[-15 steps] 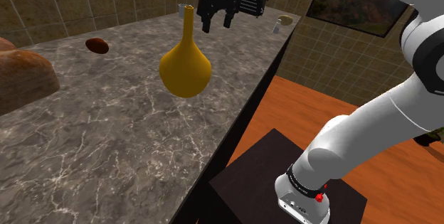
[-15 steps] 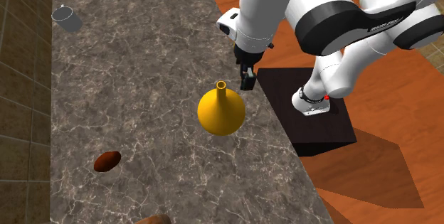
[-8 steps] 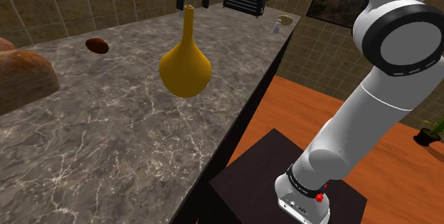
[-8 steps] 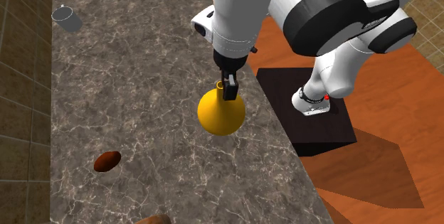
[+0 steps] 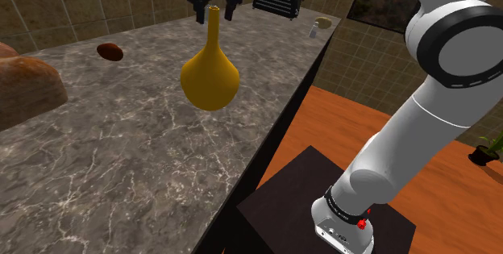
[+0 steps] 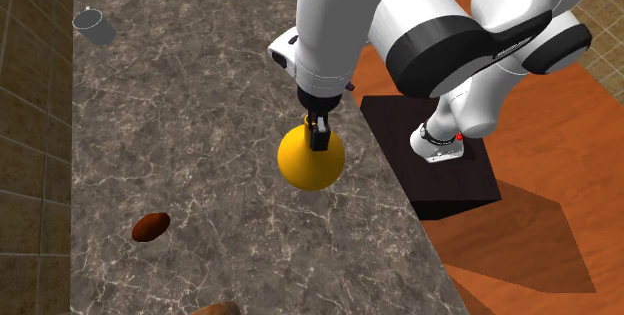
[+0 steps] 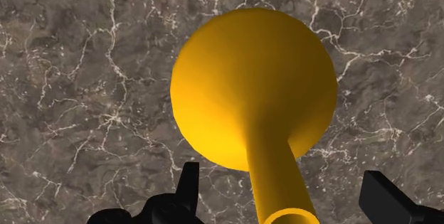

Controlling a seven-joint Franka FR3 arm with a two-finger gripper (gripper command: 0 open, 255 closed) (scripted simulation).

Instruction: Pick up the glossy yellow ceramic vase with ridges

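**Open gripper straddling the vase's neck**

The yellow vase (image 5: pixel 209 75) is standing upright on the dark marble countertop (image 5: pixel 121 156), near the edge that faces the stand (image 6: pixel 455 178). Its round belly is sitting on the stone and its long thin neck is pointing straight up. Its surface is reading as smooth and glossy.

The gripper (image 5: pixel 215 16) is hanging directly over it, pointing down along that neck. In the wrist view the fingers (image 7: pixel 189 183) are standing well apart, with the mouth of the neck lying between them and touching neither one. The long axis of the vase is running in line with the gripper, so the next move probably calls for a short drop and a squeeze across the neck.

Nothing is standing in the way. A black toaster (image 5: pixel 278 0) and a small shaker (image 5: pixel 313 27) are sitting well behind. A brown lump (image 6: pixel 150 227) and a grey cup (image 6: pixel 95 25) are lying well apart from the vase. The narrow, slick neck may be prone to slipping.
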